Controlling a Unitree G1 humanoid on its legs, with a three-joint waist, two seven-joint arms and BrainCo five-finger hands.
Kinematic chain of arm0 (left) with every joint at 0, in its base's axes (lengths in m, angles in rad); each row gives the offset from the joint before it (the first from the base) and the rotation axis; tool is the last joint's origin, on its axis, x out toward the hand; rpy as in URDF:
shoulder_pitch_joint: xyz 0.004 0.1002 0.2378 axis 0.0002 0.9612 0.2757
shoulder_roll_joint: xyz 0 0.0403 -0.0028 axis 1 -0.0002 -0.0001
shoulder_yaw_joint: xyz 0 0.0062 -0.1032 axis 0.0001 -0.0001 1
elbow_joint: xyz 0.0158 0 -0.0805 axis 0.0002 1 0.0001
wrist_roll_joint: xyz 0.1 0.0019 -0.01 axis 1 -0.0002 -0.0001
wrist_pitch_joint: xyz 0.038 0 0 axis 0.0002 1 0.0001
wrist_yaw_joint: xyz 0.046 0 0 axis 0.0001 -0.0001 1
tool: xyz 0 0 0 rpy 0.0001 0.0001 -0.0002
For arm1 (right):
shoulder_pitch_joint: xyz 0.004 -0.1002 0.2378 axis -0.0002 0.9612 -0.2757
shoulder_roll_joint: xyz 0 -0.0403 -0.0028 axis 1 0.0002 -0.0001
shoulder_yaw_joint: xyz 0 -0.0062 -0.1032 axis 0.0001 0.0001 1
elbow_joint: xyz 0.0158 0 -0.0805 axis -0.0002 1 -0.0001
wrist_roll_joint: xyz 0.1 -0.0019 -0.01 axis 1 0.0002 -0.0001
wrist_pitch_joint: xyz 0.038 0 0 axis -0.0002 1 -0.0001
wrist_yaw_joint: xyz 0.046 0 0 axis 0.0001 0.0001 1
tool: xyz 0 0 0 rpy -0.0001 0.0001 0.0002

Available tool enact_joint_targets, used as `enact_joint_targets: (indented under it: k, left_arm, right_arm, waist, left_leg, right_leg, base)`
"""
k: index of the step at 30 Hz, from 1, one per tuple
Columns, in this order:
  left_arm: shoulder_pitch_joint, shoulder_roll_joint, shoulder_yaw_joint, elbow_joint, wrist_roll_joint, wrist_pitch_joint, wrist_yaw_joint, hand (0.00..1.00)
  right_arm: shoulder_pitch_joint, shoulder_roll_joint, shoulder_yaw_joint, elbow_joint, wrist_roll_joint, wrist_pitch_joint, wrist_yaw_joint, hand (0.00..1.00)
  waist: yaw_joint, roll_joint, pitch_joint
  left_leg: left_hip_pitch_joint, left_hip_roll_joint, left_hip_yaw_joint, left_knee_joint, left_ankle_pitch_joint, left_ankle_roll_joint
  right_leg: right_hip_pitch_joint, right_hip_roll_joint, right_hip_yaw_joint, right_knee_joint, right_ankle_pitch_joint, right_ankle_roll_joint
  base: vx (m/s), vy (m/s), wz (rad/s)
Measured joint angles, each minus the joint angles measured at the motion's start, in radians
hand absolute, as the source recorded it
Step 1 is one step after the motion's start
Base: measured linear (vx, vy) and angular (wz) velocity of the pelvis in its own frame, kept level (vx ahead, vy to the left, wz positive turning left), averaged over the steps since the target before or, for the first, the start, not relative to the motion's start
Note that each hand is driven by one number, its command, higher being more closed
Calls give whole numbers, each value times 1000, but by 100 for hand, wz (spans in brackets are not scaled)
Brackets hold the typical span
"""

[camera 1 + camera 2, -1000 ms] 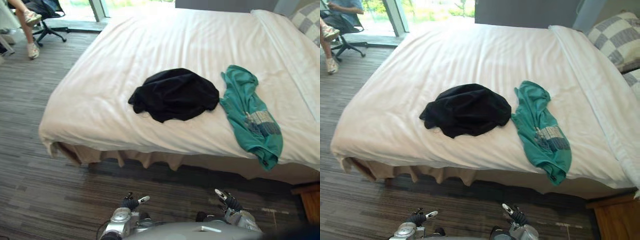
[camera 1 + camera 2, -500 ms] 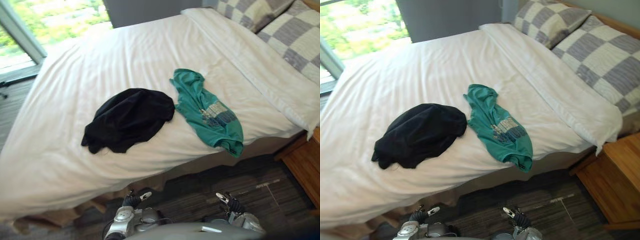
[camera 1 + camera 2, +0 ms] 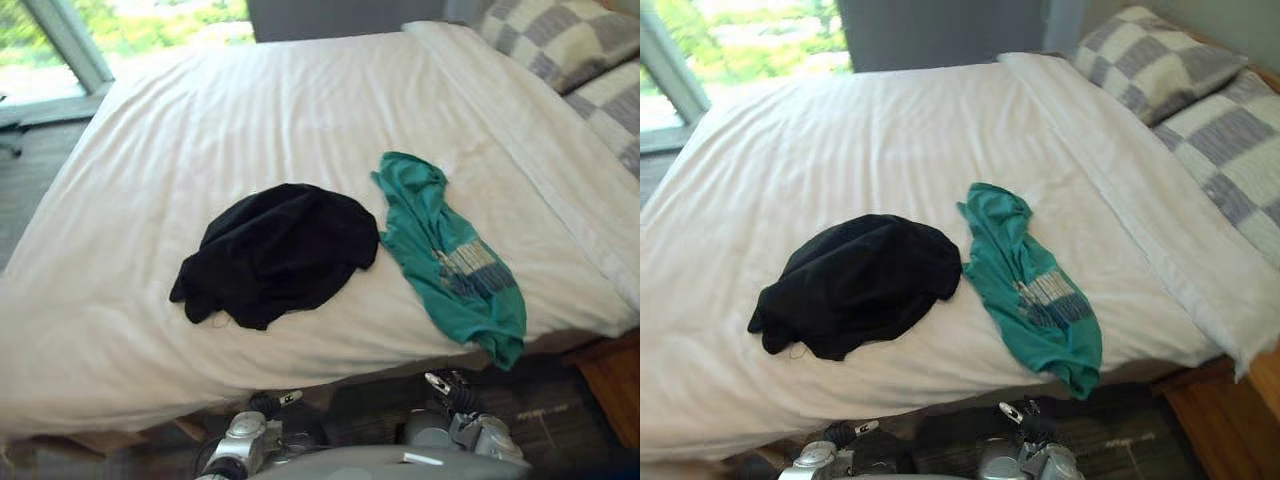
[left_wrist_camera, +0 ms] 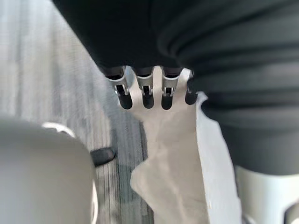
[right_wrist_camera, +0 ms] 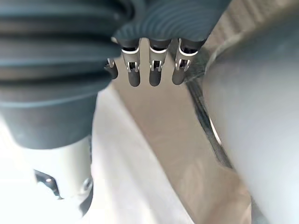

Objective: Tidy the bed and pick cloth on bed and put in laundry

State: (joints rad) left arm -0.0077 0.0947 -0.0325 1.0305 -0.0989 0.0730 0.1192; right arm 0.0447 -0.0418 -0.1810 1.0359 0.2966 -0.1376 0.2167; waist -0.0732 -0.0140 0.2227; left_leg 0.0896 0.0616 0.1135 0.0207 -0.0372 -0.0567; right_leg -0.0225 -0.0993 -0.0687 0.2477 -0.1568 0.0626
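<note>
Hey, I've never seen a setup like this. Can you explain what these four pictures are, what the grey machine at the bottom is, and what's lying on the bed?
The machine is a humanoid robot standing at the side of a bed. The two wide pictures come from a pair of cameras on its head, looking down. They show the same scene from slightly different spots. On the white sheet lies a crumpled black cloth. Right beside it is a teal shirt, whose lower end hangs over the bed's edge. Checked pillows sit at the far right.

The two close-up pictures come from a camera on each wrist, looking along the fingers. One shows the left robot hand, the other the right robot hand. Both have straight fingers and hold nothing, so no cloth is picked up yet.
</note>
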Motion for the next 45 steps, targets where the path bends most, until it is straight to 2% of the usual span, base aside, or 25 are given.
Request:
enact_joint_targets:
  k: [1, 4, 6, 7, 13, 16, 19, 22, 26, 29, 30, 33, 34, 36, 37, 40, 43, 45]
  left_arm:
    - [13, -7, 0, -6, -25, -9, 12, 0]
    - [43, -17, 48, -7, -87, -20, 21, 0]
    - [43, -19, 55, -6, -118, -19, 26, 0]
    - [43, -22, 66, -6, -130, -19, 35, 0]
    - [72, -30, 181, 7, -242, -18, 91, 0]
    - [81, -35, 216, 14, -264, -17, 111, 0]
    - [96, -46, 250, 14, -327, -9, 134, 0]
    - [109, -69, 316, 14, -424, 5, 176, 0]
    - [135, -106, 452, 13, -544, 9, 258, 0]
    - [151, -107, 601, -21, -581, -5, 324, 0]
    - [159, -99, 674, -71, -589, -23, 355, 0]
    - [164, -39, 784, -157, -599, -71, 410, 0]
    - [164, 13, 831, -212, -599, -97, 428, 0]
    - [163, 60, 869, -258, -598, -127, 440, 0]
    - [162, 136, 911, -316, -579, -168, 465, 0]
    - [158, 213, 932, -366, -553, -220, 484, 0]
    - [129, 255, 935, -446, -461, -281, 524, 0]
    - [105, 278, 931, -530, -393, -344, 547, 0]
  right_arm:
    - [-9, -14, -7, 18, 6, 3, -10, 0]
    - [-11, -27, -13, 39, 48, 28, -28, 0]
    - [-9, -30, -10, 43, 75, 57, -40, 0]
    - [-7, -30, -10, 47, 126, 80, -65, 0]
    - [12, 2, -130, 52, 280, 123, -190, 0]
    - [36, 18, -162, 48, 336, 130, -229, 0]
    - [71, 35, -208, 28, 411, 129, -271, 0]
    - [123, 51, -266, 10, 493, 114, -327, 0]
    - [176, 74, -385, -35, 563, 61, -406, 0]
    - [194, 70, -492, -103, 562, 7, -451, 0]
    - [195, 58, -546, -152, 557, -23, -466, 0]
    - [194, 19, -604, -236, 526, -64, -470, 0]
    - [194, -6, -641, -283, 498, -86, -470, 0]
    - [191, -37, -668, -315, 462, -102, -470, 0]
    - [182, -91, -683, -363, 408, -128, -465, 0]
    - [151, -146, -684, -435, 357, -145, -462, 0]
    - [104, -198, -668, -515, 323, -147, -461, 0]
    - [63, -234, -627, -573, 264, -145, -459, 0]
  waist:
    - [22, 31, -6]
    - [27, 49, -4]
    - [30, 46, -3]
    - [32, 45, -3]
    - [40, 24, -15]
    - [41, 18, -22]
    - [39, 23, -29]
    - [44, 40, -46]
    - [56, 62, -63]
    - [65, 58, -84]
    - [68, 64, -95]
    - [82, 52, -102]
    - [85, 49, -111]
    - [84, 39, -127]
    - [85, 38, -149]
    - [83, 33, -170]
    - [79, 38, -170]
    - [65, 38, -168]
  left_leg:
    - [0, 26, -8, -33, 24, -20]
    - [30, 61, -15, -77, 35, -37]
    - [52, 65, -14, -86, 35, -38]
    - [63, 62, -13, -89, 34, -39]
    - [68, 52, 21, -108, 33, -40]
    - [74, 49, 34, -108, 32, -39]
    - [86, 53, 51, -116, 33, -36]
    - [85, 59, 70, -121, 32, -36]
    - [86, 69, 106, -121, 30, -36]
    - [87, 84, 184, -121, 31, -39]
    - [91, 85, 199, -121, 30, -41]
    - [105, 84, 204, -121, 24, -44]
    - [105, 85, 204, -121, 21, -43]
    - [105, 85, 203, -121, 17, -48]
    - [105, 85, 202, -121, 12, -53]
    - [105, 81, 200, -116, 9, -56]
    - [104, 80, 184, -116, 9, -56]
    - [101, 75, 175, -106, 9, -56]
  right_leg:
    - [7, 27, -19, -25, 4, -7]
    - [51, 63, -50, -76, 11, -20]
    - [83, 69, -56, -99, 11, -21]
    - [100, 67, -56, -113, 12, -21]
    - [129, 59, -48, -199, 50, -18]
    - [140, 57, -42, -216, 59, -16]
    - [151, 58, -32, -232, 67, -17]
    - [153, 62, -29, -246, 74, -18]
    - [152, 66, -27, -248, 74, -19]
    - [153, 64, -32, -246, 69, -18]
    - [155, 61, -33, -244, 66, -16]
    - [167, 59, -34, -237, 54, -15]
    - [168, 58, -42, -229, 43, -15]
    - [168, 58, -46, -225, 35, -15]
    - [166, 57, -48, -222, 25, -14]
    - [167, 57, -50, -221, 16, -14]
    - [168, 55, -56, -221, 13, -15]
    - [163, 54, -56, -221, 9, -14]
  base:
    - [245, -209, 77]
    - [180, -146, 24]
    - [123, -68, 6]
    - [97, -25, 5]
    - [1, 35, -6]
    - [-43, 21, -13]
    - [-67, 12, -16]
    - [-38, -15, -8]
    - [7, -10, -4]
    - [24, 4, 5]
    - [54, 13, 4]
    - [49, 17, 3]
    - [44, -5, 14]
    - [75, -9, 11]
    - [95, -7, 4]
    - [108, -2, 5]
    - [72, -13, 13]
    - [36, 1, 6]
